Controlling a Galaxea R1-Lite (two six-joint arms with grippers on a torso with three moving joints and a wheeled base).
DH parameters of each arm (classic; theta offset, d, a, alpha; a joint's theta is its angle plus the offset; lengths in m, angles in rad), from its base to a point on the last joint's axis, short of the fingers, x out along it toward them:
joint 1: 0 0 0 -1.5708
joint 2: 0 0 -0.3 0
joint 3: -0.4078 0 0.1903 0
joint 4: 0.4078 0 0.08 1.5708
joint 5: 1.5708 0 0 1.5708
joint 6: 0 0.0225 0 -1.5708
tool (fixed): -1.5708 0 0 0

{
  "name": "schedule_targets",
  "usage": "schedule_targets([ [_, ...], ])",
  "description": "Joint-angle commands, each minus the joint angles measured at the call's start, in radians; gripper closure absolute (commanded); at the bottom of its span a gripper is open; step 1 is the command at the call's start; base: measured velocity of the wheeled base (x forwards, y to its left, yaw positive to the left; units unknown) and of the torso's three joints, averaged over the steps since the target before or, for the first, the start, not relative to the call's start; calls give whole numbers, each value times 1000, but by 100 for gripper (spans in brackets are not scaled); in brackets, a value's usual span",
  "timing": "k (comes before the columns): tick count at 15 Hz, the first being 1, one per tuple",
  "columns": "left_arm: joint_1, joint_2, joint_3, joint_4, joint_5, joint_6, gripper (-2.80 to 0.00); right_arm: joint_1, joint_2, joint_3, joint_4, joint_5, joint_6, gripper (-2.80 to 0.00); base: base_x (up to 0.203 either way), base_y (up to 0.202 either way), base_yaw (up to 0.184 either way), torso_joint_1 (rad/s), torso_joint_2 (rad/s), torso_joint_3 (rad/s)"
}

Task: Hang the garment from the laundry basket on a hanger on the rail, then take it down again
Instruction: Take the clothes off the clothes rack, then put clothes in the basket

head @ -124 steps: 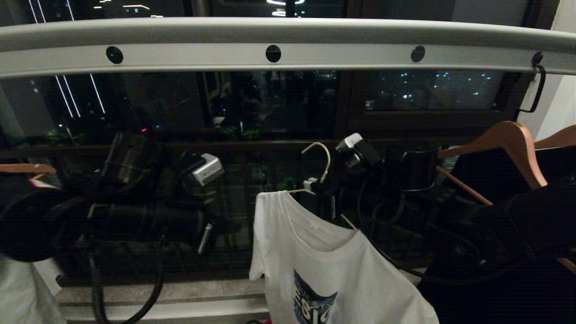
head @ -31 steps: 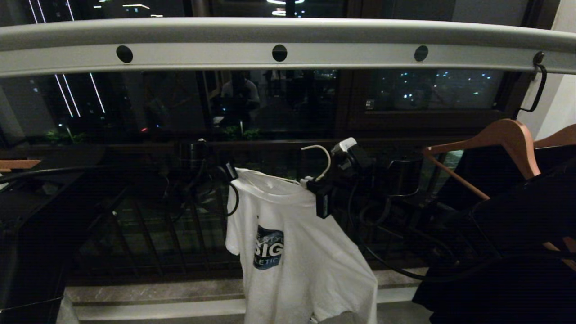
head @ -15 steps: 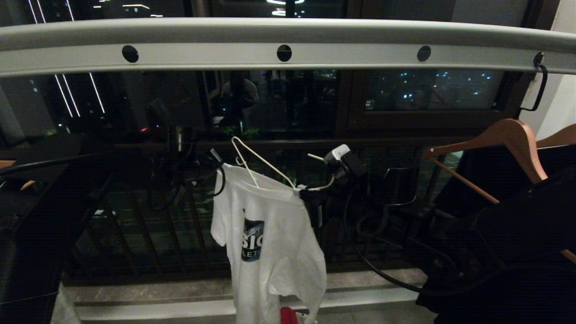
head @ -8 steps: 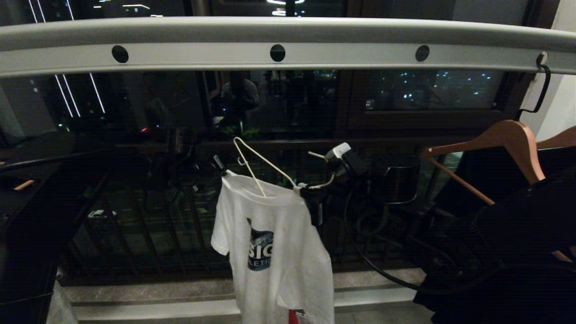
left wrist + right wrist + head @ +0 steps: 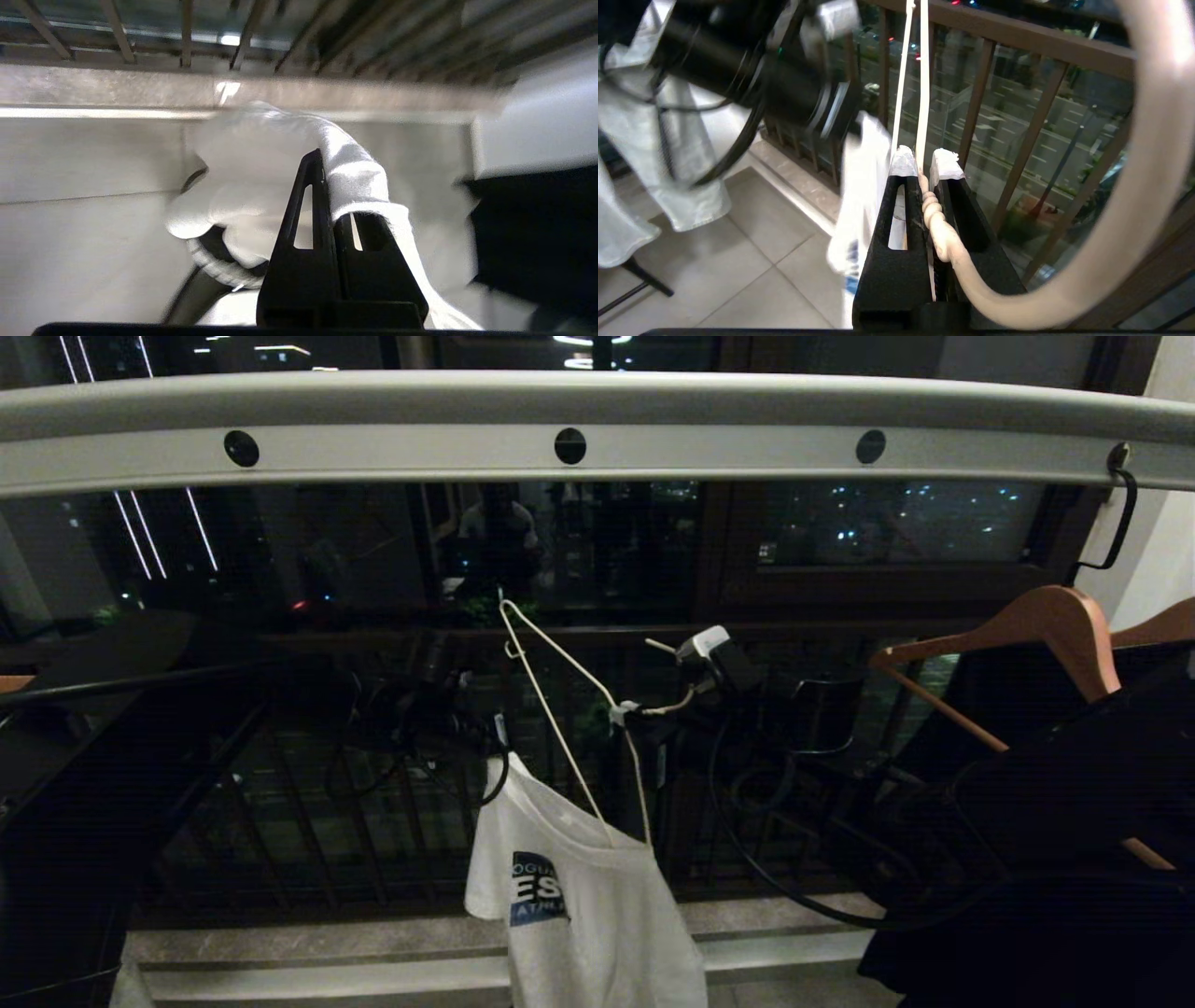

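- The white wire hanger (image 5: 569, 709) hangs tilted below the pale grey rail (image 5: 597, 425), not hooked on it; its twisted neck is clamped in the right claw (image 5: 924, 163), whose fingers are closed on the wire.
- The white T-shirt (image 5: 579, 896) hangs below the rail, lower than the hanger's neck, with one hanger shoulder bare above its collar.
- The left claw (image 5: 322, 158), left of the hanger, is closed on a fold of the T-shirt's cloth.
- Right of the hanger, brown wooden hangers (image 5: 1036, 625) carry a black garment (image 5: 1055, 859).
- Part of a basket's pale rim can be made out below the T-shirt.
- Only the right wrist view shows the twisted neck between the fingers and pale cloth (image 5: 654, 154) hanging over a tiled floor (image 5: 752, 275).
- Only the head view shows the rail's round holes.
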Motion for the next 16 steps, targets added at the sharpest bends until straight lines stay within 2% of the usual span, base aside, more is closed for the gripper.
schedule_targets([
  [1, -31, -20, 48, -3, -1, 37, 0, -13, 16, -15, -7, -9, 2, 0, 0, 0, 0, 0, 0, 0],
  [6, -62, -6, 51, -8, 10, 32, 0, -75, 29, -40, -20, -19, -2, 0, 0, 0, 0, 0, 0, 0],
  [11, -121, 44, 50, -11, 82, 7, 0, -87, 20, -42, -17, -21, -3, 0, 0, 0, 0, 0, 0, 0],
  [16, -164, 82, 52, -12, 119, -2, 0, -90, 17, -42, -17, -21, -3, 0, 0, 0, 0, 0, 0, 0],
])
